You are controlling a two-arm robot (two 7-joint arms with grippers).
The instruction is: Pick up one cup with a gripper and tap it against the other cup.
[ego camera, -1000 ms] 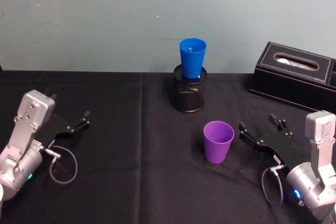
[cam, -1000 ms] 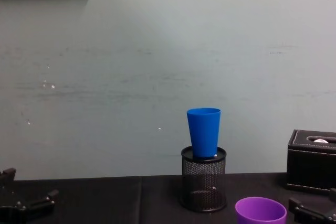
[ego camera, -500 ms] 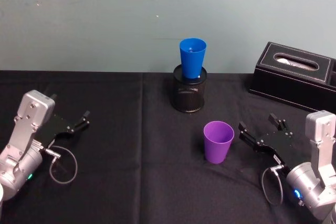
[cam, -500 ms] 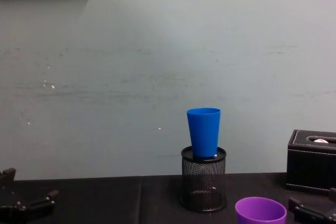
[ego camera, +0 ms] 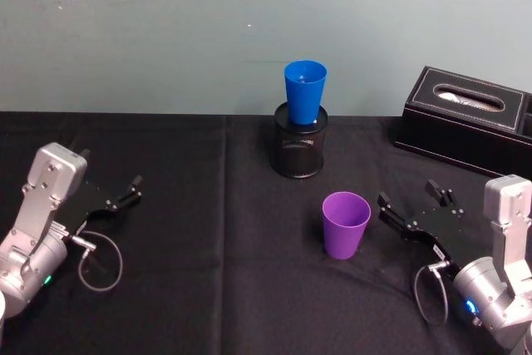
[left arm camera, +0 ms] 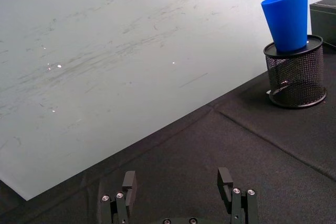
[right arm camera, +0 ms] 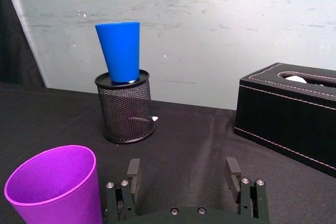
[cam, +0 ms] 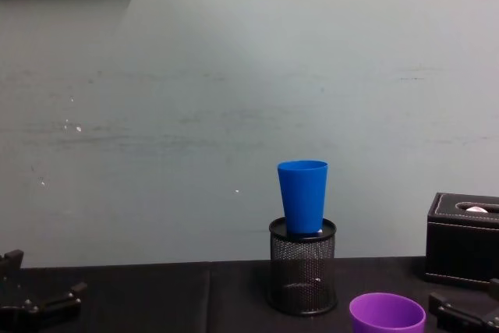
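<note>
The right end effector point(ego camera: 409, 207) rests on the bench, jaws spread wide and empty, with the purple cup point(ego camera: 345, 224) upright just beside it, untouched. The blue cup point(ego camera: 304, 93) sits on the mesh pen holder point(ego camera: 298, 148) farther ahead. Grasping comes first: it must slide around the purple cup and close. The left end effector point(ego camera: 126, 191) lies open and empty, well apart.

Purple cup point(ego camera: 346, 224) stands upright on the cloth; blue cup point(ego camera: 304, 92) sits upright atop the holder.
</note>
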